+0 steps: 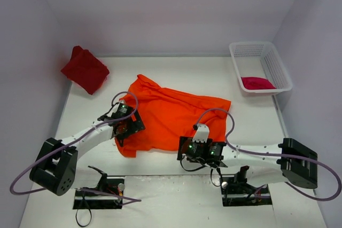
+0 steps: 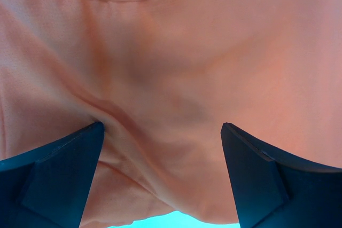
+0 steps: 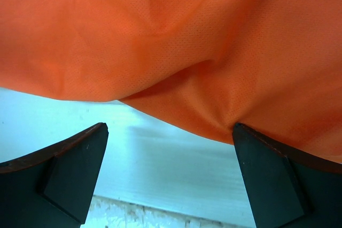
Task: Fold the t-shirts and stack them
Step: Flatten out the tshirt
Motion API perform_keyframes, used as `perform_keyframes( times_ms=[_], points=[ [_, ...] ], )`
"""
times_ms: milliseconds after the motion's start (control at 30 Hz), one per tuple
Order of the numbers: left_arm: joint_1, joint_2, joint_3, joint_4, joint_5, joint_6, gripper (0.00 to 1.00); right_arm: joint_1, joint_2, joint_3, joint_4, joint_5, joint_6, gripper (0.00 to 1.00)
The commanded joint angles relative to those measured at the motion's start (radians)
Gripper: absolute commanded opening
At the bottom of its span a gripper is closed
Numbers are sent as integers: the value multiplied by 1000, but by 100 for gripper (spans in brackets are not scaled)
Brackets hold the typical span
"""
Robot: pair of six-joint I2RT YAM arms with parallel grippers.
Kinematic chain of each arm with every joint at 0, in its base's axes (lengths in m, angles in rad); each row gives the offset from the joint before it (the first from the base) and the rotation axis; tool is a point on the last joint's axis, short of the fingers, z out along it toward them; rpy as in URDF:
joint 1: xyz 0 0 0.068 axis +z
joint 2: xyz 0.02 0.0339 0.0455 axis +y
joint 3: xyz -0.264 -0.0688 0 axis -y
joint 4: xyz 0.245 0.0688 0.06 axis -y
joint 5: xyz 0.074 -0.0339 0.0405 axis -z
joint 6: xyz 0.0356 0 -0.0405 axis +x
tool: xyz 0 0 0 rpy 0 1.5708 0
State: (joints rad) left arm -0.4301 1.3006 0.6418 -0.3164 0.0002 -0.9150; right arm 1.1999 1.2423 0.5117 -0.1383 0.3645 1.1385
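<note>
On table (image 1: 176,68), three t-shirts: orange (image 1: 176,113), red (image 1: 85,69), pink (image 1: 257,83) in basket (image 1: 276,67); left gripper (image 2: 161,126), right gripper (image 3: 170,126) gape, gripping nothing

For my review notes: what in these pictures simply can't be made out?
- Top view: fingertips of left gripper and right gripper, hidden under their own wrists.
- Top view: crimson-pink t-shirt, partly behind the basket wall; folded or not, unclear.
- Wrist views: orange t-shirt cut off by frame edges; overall shape unseen there.

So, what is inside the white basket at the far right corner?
A crimson-pink t-shirt lies bunched inside the white basket. The basket floor beneath it is covered, so anything under it cannot be seen.
</note>
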Motion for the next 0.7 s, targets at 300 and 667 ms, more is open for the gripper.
perform_keyframes(
  times_ms=[300,667],
  points=[
    [63,37,-22,83,41,57,87,153,5,8,-219,-18,231,100],
    [80,25,-57,100,80,48,87,155,42,50,-237,40,259,100]
  ],
)
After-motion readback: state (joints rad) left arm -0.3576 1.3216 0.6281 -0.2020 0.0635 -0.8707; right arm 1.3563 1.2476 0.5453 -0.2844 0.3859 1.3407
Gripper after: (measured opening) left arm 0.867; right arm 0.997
